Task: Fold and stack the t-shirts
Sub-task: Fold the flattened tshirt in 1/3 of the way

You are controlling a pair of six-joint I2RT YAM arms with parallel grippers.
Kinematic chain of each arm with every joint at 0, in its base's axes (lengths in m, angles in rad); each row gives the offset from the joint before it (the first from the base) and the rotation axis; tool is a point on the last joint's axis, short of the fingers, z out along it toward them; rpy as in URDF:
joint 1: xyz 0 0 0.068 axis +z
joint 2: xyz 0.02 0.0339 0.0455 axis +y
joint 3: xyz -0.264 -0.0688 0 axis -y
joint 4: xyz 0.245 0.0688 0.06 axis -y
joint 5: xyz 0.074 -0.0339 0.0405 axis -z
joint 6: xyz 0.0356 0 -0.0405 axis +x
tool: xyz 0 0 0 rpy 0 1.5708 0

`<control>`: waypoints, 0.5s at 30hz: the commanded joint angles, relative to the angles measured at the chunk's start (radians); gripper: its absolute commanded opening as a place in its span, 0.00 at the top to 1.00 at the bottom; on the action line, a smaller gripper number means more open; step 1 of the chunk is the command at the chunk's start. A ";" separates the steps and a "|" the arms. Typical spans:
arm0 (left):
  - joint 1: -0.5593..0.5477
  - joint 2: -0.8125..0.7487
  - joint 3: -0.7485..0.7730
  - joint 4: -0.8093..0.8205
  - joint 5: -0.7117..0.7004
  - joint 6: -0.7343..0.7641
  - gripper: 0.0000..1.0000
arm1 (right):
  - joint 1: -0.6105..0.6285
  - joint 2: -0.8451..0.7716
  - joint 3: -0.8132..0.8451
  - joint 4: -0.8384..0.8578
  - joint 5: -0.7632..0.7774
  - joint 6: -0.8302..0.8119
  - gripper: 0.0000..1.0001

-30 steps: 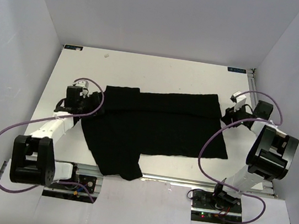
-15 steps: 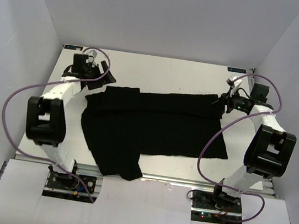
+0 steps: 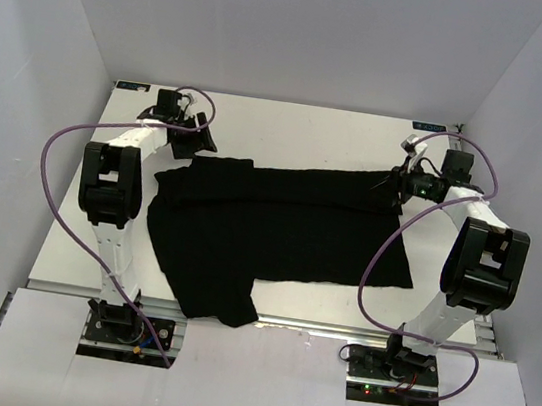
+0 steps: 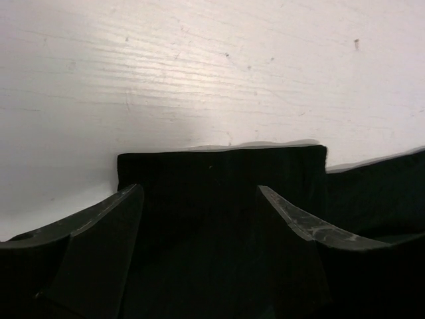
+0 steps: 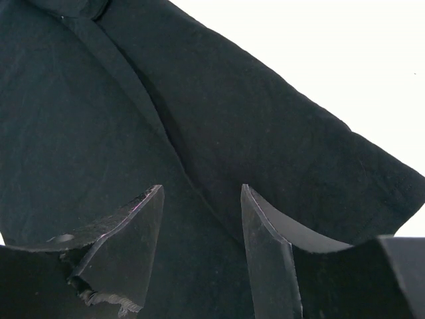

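Both arms are now reaching the shirt's far edge, having left its sides: L gripper point(image 3: 199, 139) is hovering over the far-left corner of the black t-shirt point(image 3: 282, 230), R gripper point(image 3: 395, 183) over the far-right; shirt is lying spread mid white table point(image 3: 301, 132). L jaws are narrowing but still wide, R's standing approx half open, both gripping nothing. Prob. lining up a corner pinch for the next fold.

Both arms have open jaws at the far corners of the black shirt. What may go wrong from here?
1. The left arm holds its jaws open over the very corner of the t-shirt; they may catch only its edge, which could slip out.
2. A crease runs between the open jaws of the right arm, so they may pinch one layer only and the fold may come out uneven.
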 commanded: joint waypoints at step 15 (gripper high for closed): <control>-0.002 0.008 -0.007 0.010 -0.122 0.045 0.24 | -0.002 0.013 0.048 0.009 -0.022 0.028 0.43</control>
